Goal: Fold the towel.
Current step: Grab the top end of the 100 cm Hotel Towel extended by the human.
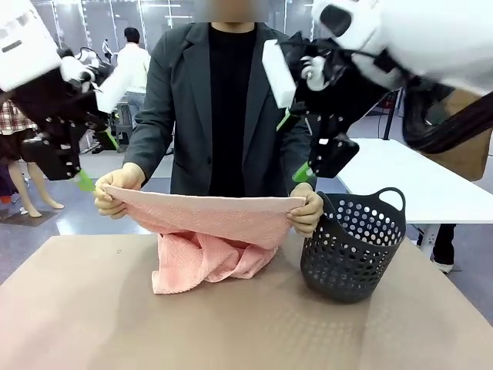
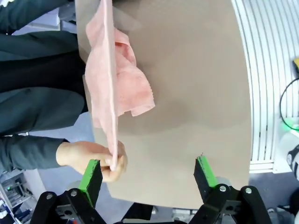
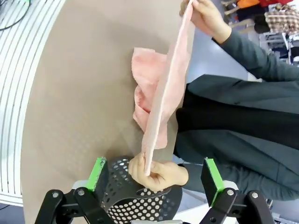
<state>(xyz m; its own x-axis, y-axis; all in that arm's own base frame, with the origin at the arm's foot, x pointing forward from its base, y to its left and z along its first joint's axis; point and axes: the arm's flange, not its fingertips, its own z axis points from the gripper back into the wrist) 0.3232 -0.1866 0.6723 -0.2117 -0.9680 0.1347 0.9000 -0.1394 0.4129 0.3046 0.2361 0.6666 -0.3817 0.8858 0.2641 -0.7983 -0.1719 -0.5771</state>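
Separation is seen between the green-padded fingers of the left gripper (image 2: 147, 163): they are spread wide and nothing is clamped. This gripper (image 1: 98, 160) is held in the air over the left side of the worktop (image 1: 231, 324), and one hand (image 2: 100, 158) of the person is found just beside one of its fingers. The right gripper (image 3: 154, 161) is likewise spread wide and empty. It (image 1: 293, 146) is raised above the right side of the worktop, close to the person's other hand (image 3: 156, 172).

The towel (image 1: 223, 220), salmon-pink with a woven texture, is pinched by its upper edge between these two hands (image 1: 115, 193) (image 1: 308, 212), so that the edge is stretched level above the far part of the worktop. Its lower part is left hanging and is bunched in folds on the surface. No gripper is touching it.

A dark perforated basket (image 1: 354, 247) with loop handles is stood upright on the worktop just beside the towel, on the robot's right; whether the nearer hand touches its rim cannot be told. The hands are extended from dark grey jacket sleeves at the far side.
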